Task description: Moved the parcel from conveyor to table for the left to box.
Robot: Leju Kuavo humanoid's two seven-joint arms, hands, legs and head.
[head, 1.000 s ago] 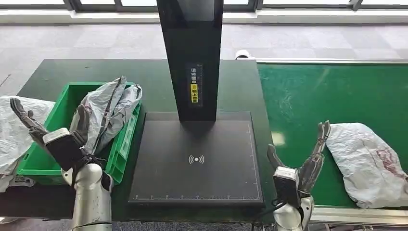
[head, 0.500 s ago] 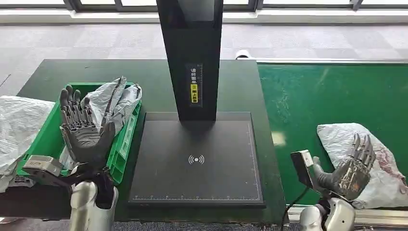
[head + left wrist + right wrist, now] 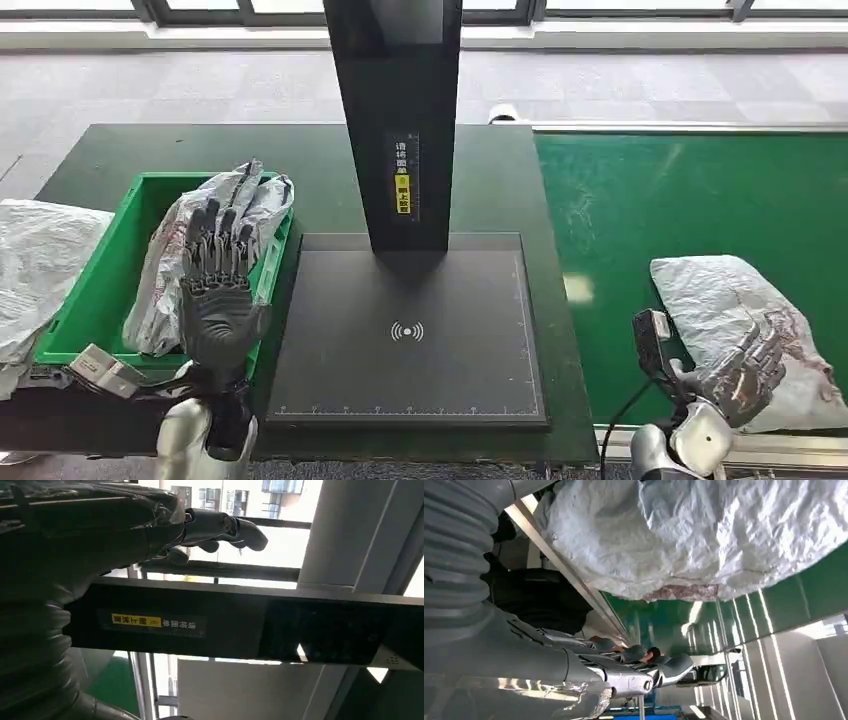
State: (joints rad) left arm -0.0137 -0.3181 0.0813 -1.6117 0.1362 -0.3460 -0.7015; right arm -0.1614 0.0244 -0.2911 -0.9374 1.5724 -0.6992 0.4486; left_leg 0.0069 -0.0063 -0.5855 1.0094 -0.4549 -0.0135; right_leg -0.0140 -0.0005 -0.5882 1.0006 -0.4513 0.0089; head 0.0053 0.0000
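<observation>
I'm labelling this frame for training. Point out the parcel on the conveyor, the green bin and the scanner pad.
parcel (image 3: 722,300), head view, on its bare grey upper face.
green bin (image 3: 110,268), head view, on its left inner wall.
scanner pad (image 3: 450,340), head view, right of the wireless symbol.

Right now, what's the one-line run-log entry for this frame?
phase: reaching for parcel | right robot hand: open, at grey parcel on green conveyor | left robot hand: open, raised before green bin
</observation>
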